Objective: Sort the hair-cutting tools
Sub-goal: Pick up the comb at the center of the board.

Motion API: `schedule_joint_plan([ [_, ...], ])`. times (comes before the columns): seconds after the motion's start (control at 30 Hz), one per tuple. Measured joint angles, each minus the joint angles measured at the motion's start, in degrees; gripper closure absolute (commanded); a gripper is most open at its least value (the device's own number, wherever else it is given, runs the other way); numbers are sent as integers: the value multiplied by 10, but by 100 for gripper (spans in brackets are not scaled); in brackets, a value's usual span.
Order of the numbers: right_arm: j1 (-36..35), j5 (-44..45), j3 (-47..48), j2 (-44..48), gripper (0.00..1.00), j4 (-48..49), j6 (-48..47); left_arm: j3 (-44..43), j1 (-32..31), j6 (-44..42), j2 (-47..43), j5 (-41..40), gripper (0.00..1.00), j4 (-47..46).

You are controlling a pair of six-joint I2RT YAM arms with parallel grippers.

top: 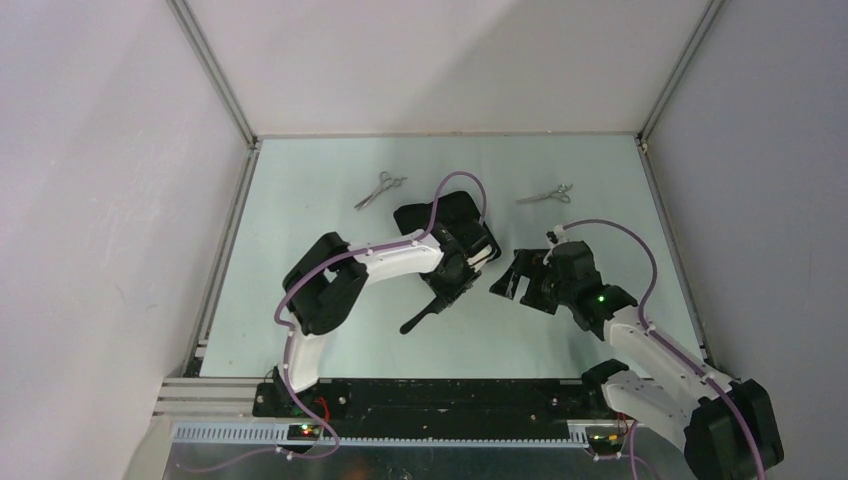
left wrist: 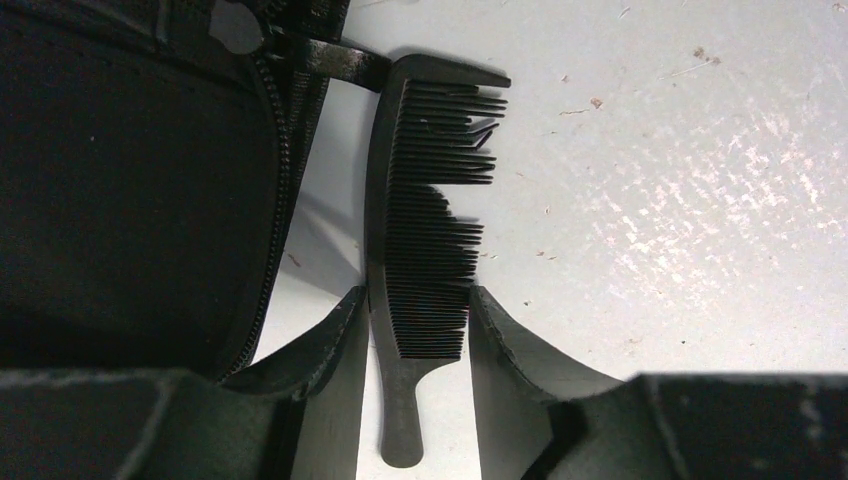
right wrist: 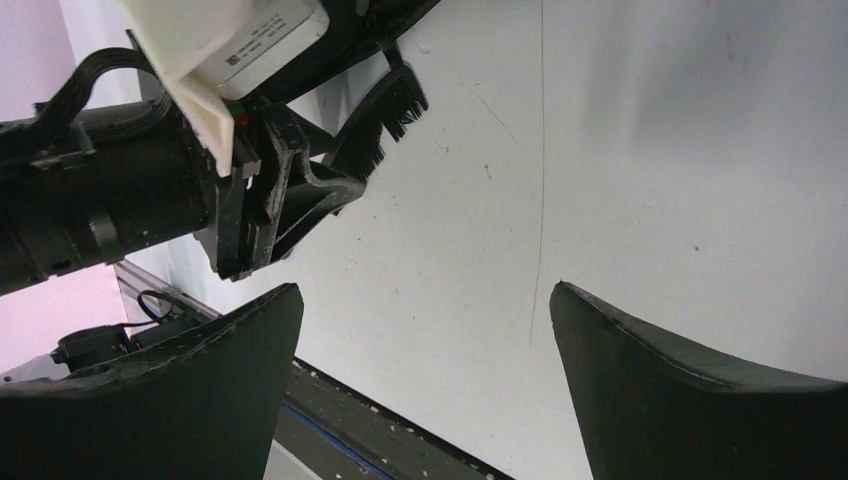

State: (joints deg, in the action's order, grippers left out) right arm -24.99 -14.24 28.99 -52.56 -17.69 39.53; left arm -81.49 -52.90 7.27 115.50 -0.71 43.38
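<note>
**A:** Fingers first: how do the left fingers (left wrist: 325, 345) stand?

**B:** One sits on each side of the black plastic handled comb (left wrist: 420, 220). One tip is against its spine, the other at the tips of its teeth. Whether they are squeezing it or only touching it, I cannot tell.

**A:** And the right fingers (right wrist: 700, 400)?

**B:** They are wide apart with nothing between them. They hang over bare surface to the right of the left wrist, about midway between the near and far edges.

**A:** Now the rest, biggest first.

**B:** The pale green flat surface (top: 261, 263) carries everything. Around its middle, a little towards the far edge, lies the black rectangular zip case (left wrist: 130, 180). In the top view the left wrist hides much of it.

**A:** Where exactly is the comb?

**B:** It lies flat on the surface just beside the case's zipped edge, spine towards the case and teeth pointing away. Its handle runs towards the near edge and pokes out past the fingers. One tooth near the head end looks bent.

**A:** And the smallest things?

**B:** Two small silver metal scissors with ring handles lie close to the far edge. The left-hand scissors (top: 380, 189) are left of centre and the right-hand scissors (top: 546, 194) right of centre. They are well apart from each other, and both arms are clear of them. The case sits nearer than both, roughly between them.
</note>
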Motion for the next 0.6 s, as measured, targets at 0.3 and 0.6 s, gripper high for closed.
schedule_joint_plan([
  [0.3, -39, -6, -20, -79, 5, 100, 65, 13, 4, 3, -10, 16, 86, -13],
  [0.6, -53, 0, -32, -144, 16, 190, 104, 37, 29, 9, -26, 70, 91, -39],
])
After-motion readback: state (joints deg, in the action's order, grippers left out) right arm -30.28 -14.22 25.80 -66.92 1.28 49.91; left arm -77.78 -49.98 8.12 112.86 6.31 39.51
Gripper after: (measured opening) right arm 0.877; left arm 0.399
